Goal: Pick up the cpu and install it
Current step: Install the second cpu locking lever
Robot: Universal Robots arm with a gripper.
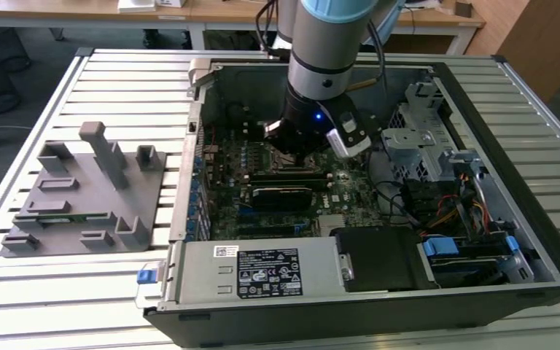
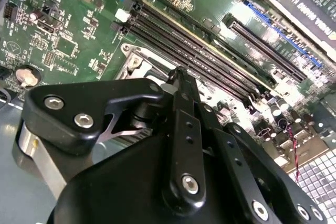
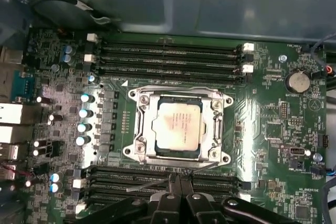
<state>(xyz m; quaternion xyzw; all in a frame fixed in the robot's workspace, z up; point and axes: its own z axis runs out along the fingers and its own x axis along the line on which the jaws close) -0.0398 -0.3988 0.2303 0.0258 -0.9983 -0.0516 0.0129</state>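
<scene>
On the ribbed metal table (image 1: 114,292) sits the open computer case (image 1: 513,182), and my gripper (image 3: 178,182) hangs pinched closed with nothing in it just beside the socket frame (image 3: 137,129), where the cpu (image 3: 178,127) already lies, so I think only locking it down is left.

The cpu (image 3: 177,129) has a pale silvery top tinged warm beige, framed by a bright metal socket frame (image 3: 137,129) on a dark green motherboard (image 3: 273,114) crossed by black memory slots (image 3: 168,56). The gripper (image 3: 178,182) is matt black with silver screw heads. In the exterior view, the arm (image 1: 324,44) is silver-grey with a light blue band, the plastic tray (image 1: 76,193) is flat grey, and the table (image 1: 27,292) is pale ribbed metal.
</scene>
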